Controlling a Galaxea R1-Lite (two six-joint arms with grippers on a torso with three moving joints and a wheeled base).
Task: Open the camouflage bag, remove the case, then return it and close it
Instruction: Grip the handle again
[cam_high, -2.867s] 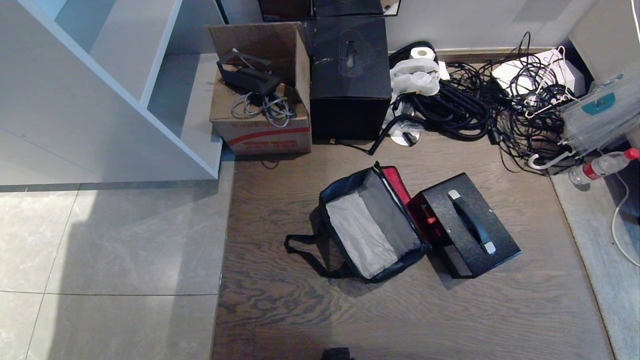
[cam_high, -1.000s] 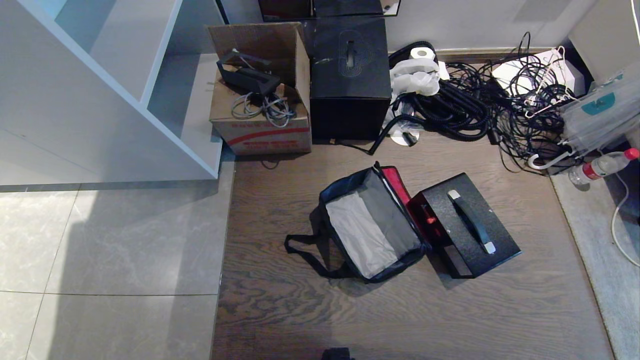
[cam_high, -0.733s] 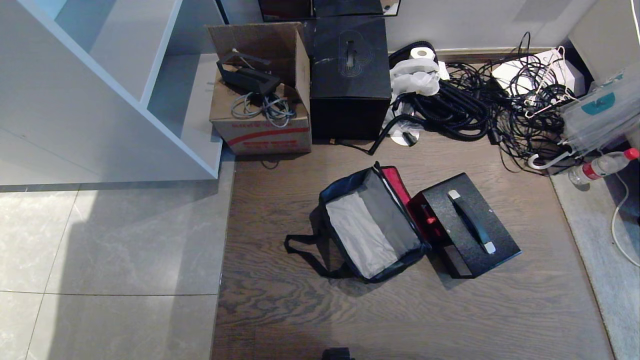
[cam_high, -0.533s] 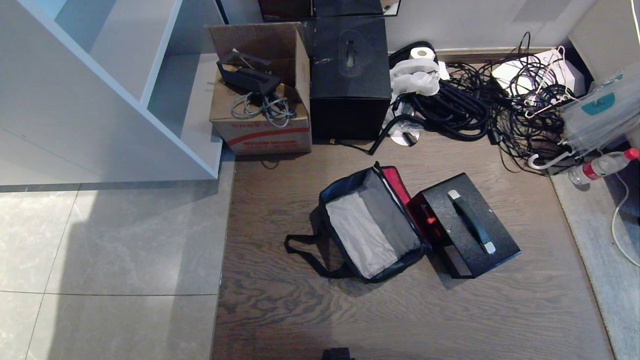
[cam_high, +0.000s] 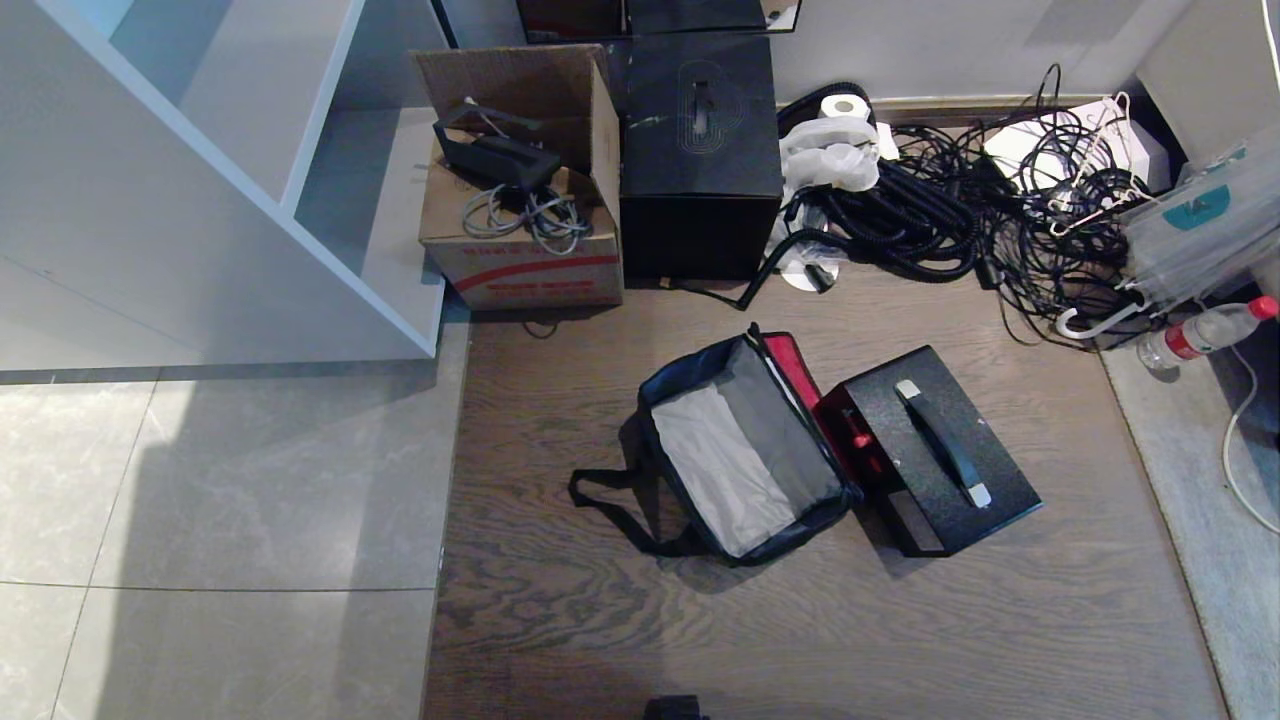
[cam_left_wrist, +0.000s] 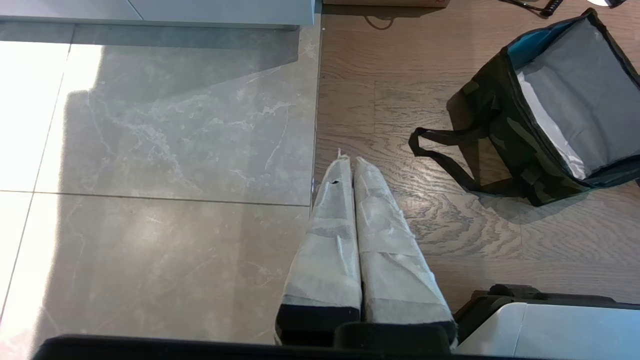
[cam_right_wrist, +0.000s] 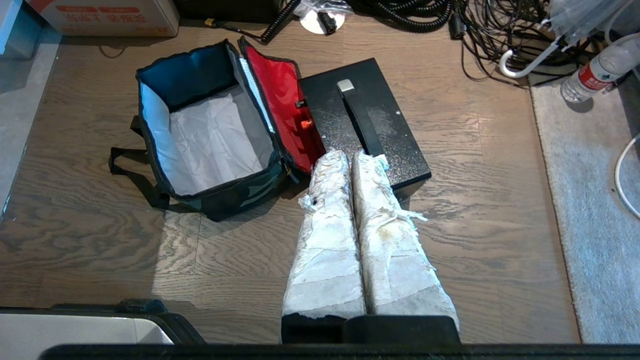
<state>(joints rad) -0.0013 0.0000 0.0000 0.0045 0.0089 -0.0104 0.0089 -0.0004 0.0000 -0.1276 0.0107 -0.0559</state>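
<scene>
Nothing has shifted since earlier frames. Left gripper (cam_left_wrist: 348, 162) and right gripper (cam_right_wrist: 345, 157) both clenched, empty, hovering above the floor. Camouflage bag (cam_high: 740, 455) lies unzipped on wood floor; black case (cam_high: 935, 450) just beside it, touching its flap.

The soft camouflage fabric zip bag (cam_high: 745, 455) lies open on the dark wood-plank floor (cam_high: 800, 640), its flap leaning against the flat black speckled case (cam_high: 935, 450) just to its right. Behind them stand the brown cardboard carton (cam_high: 520, 210), left, and the tall black box (cam_high: 700, 160) beside it; tangled black cables (cam_high: 960, 215) sprawl further right
</scene>
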